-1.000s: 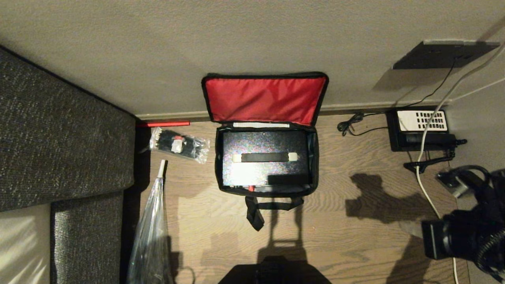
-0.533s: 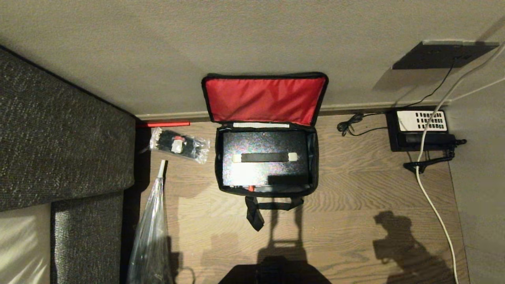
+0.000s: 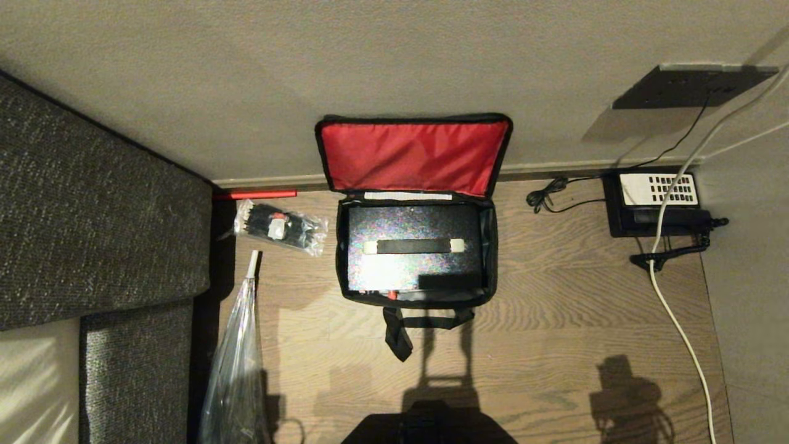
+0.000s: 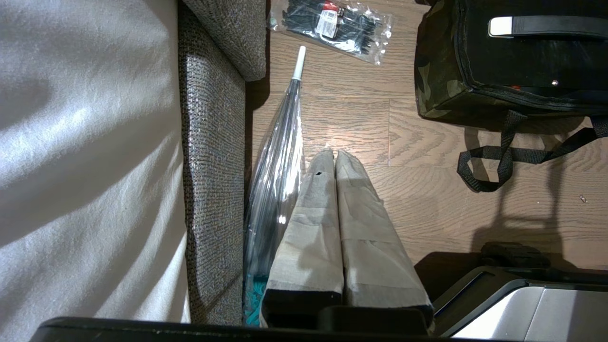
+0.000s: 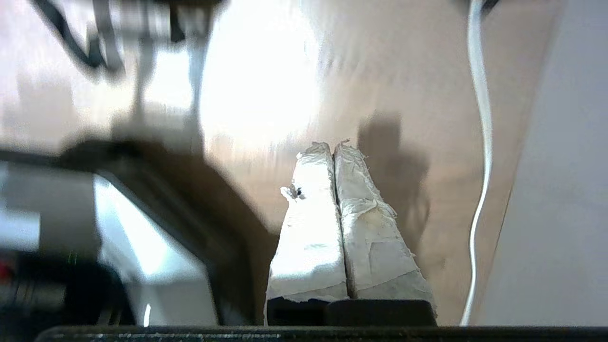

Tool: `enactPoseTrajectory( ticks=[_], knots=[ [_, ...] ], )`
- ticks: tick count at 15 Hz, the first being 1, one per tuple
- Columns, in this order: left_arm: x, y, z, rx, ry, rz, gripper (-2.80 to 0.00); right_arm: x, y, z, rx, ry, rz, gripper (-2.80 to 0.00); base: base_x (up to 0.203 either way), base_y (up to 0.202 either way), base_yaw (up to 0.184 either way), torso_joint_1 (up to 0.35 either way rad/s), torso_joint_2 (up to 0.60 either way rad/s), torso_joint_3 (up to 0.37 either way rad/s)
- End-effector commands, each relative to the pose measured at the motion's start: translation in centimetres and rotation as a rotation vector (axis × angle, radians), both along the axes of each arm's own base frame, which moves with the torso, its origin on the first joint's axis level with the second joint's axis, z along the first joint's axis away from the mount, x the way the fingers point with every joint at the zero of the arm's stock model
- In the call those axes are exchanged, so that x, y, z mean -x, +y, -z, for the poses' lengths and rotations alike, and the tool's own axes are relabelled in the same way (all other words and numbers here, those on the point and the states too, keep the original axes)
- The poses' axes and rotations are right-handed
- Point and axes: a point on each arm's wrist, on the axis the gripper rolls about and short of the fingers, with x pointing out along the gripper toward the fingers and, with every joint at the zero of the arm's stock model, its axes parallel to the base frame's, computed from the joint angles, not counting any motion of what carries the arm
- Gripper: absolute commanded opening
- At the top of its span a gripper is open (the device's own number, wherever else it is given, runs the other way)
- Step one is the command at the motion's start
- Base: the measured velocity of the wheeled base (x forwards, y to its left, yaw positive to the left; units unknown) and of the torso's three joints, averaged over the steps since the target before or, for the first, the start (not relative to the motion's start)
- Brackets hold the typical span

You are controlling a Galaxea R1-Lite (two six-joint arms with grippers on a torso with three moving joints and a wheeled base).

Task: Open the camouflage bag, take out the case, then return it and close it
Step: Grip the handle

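Head view. The camouflage bag sits at frame centre on the wooden floor, its lid thrown back against the wall so that the red lining faces the camera. The case, flat and black, lies inside the bag and fills nearly the whole opening; a dark carrying handle with pale ends crosses its middle. Black straps trail from the bag's near edge toward the lower part of the frame. Left of the bag lies a clear packet of black ties, and below it a clear folded umbrella beside a grey upholstered sofa. At upper right, a black telephone with white keypad panel stands at the wall, crossed by a white cable. Neither arm appears in this view.

Left wrist view. The left gripper has its wrapped fingers pressed together, holding nothing, above the floor beside the umbrella.

Right wrist view. The right gripper likewise has its wrapped fingers pressed together and empty, above bare floor near the white cable; the surroundings are blurred.
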Motion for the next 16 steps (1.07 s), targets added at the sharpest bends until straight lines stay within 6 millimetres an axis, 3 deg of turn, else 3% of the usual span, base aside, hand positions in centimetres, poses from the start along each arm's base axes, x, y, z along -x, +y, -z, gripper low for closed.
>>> enactPoseTrajectory(
  ticks=[1, 16],
  knots=[
    [-0.01, 0.0, 0.04, 0.001, 0.001, -0.001, -2.8, 0.91, 0.0, 0.48, -0.037, -0.167, 0.018, -2.8, 0.0, 0.0, 0.0, 0.0, 0.0, 0.0],
    [-0.01, 0.0, 0.04, 0.001, 0.001, -0.001, -2.8, 0.82, -0.03, 0.7, -0.075, -0.161, 0.041, -2.8, 0.0, 0.0, 0.0, 0.0, 0.0, 0.0]
  ],
)
